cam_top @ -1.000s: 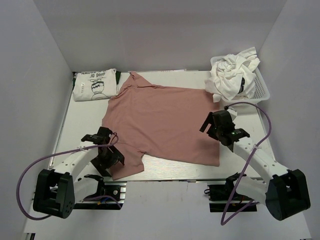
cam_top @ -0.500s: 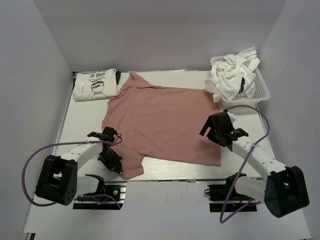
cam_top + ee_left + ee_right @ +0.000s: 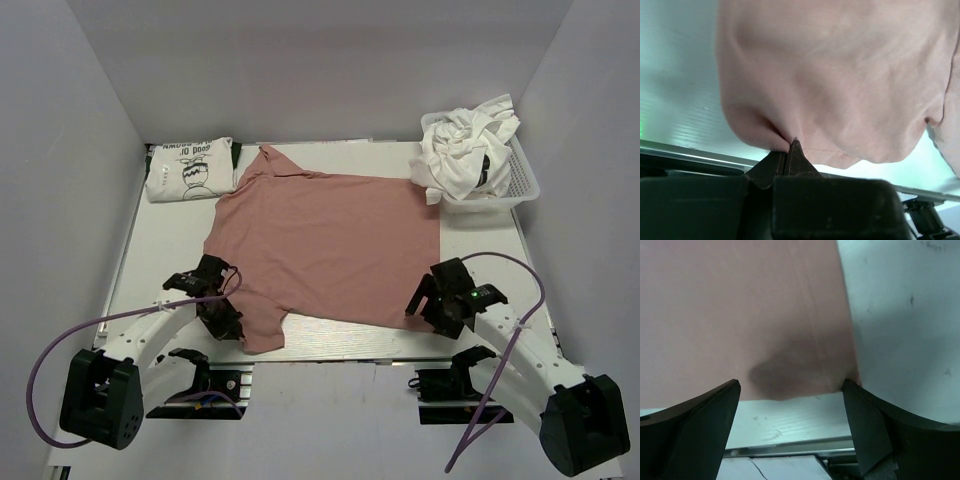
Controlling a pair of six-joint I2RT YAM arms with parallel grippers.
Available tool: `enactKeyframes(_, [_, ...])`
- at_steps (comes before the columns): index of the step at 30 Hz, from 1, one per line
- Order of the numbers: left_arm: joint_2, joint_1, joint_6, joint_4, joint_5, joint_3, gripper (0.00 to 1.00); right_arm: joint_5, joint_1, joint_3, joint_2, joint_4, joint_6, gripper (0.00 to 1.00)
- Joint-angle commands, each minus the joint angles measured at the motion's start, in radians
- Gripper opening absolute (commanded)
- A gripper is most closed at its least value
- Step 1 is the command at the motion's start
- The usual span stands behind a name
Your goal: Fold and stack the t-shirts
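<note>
Walls (image 3: pixel 300 70), pale grey, enclose white table (image 3: pixel 165 240) under pink t-shirt (image 3: pixel 330 240).

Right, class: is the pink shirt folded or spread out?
Spread out: the pink shirt lies flat across the table, only its near corner bunched in the shut left pincer.

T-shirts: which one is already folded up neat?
The white t-shirt with black print, far left. The pink t-shirt lies spread flat; the other white ones sit crumpled in the basket.
</note>
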Motion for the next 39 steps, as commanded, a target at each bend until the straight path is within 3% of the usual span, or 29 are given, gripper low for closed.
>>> enactKeyframes(1, [-0.013, -0.003, 0.049, 0.031, 0.044, -0.002, 0.0, -0.093, 0.0, -0.037, 0.007, -0.004, 0.046, 0.89])
enactKeyframes(4, [-0.023, -0.003, 0.06, 0.059, 0.062, -0.011, 0.0, -0.061, -0.002, -0.054, 0.045, 0.033, 0.06, 0.85])
enactKeyframes(7, [-0.033, -0.003, 0.08, 0.068, 0.062, 0.001, 0.0, -0.05, -0.003, -0.049, 0.078, 0.071, 0.058, 0.68])
enactKeyframes(8, [-0.033, -0.003, 0.08, 0.077, 0.062, 0.019, 0.0, -0.05, -0.002, -0.045, 0.084, 0.084, 0.06, 0.61])
enactKeyframes(10, [-0.043, -0.003, 0.1, 0.077, 0.062, 0.056, 0.0, -0.045, 0.0, -0.038, 0.091, 0.094, 0.051, 0.37])
enactKeyframes(12, [-0.052, -0.003, 0.1, 0.094, 0.085, 0.087, 0.0, -0.031, -0.002, -0.022, 0.095, 0.078, 0.038, 0.22])
enactKeyframes(15, [-0.063, -0.003, 0.109, 0.115, 0.103, 0.113, 0.0, -0.007, 0.003, 0.021, 0.082, 0.047, 0.031, 0.1])
enactKeyframes(16, [-0.063, -0.003, 0.109, 0.138, 0.114, 0.125, 0.0, -0.007, 0.0, 0.027, 0.075, 0.036, 0.023, 0.0])
enactKeyframes(24, [0.017, 0.017, 0.131, 0.301, 0.166, 0.255, 0.0, 0.002, -0.005, 0.185, 0.137, 0.073, -0.054, 0.0])
enactKeyframes(39, [0.492, 0.06, 0.109, 0.419, -0.082, 0.693, 0.0, 0.104, -0.083, 0.515, 0.449, 0.165, -0.159, 0.0])
